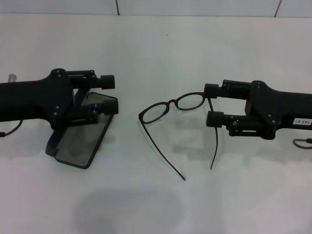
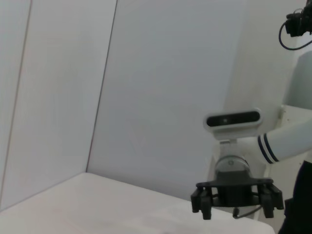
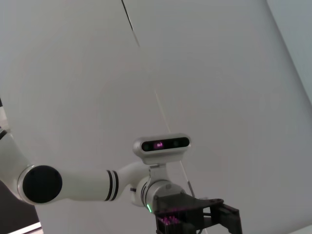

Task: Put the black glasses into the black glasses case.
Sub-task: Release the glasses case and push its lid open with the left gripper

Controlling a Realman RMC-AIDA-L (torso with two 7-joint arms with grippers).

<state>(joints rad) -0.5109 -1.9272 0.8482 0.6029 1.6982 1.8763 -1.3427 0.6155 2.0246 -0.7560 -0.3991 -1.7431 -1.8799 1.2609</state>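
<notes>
The black glasses (image 1: 171, 102) lie unfolded on the white table, lenses toward the far side and both temple arms pointing toward me. My right gripper (image 1: 213, 105) is open at the glasses' right hinge; its upper finger (image 1: 211, 89) is right at the hinge, and the right temple arm runs past the lower finger. It also shows open in the left wrist view (image 2: 237, 207). The black glasses case (image 1: 80, 141) lies open on the left, grey lining up. My left gripper (image 1: 102, 97) is open over the case's far end, its fingers well above the raised lid.
The white table (image 1: 156, 204) extends all around; a white wall (image 1: 195, 6) bounds its far edge. A small grey object (image 1: 11, 77) lies at the far left behind my left arm. A gap of table lies between the case and the glasses.
</notes>
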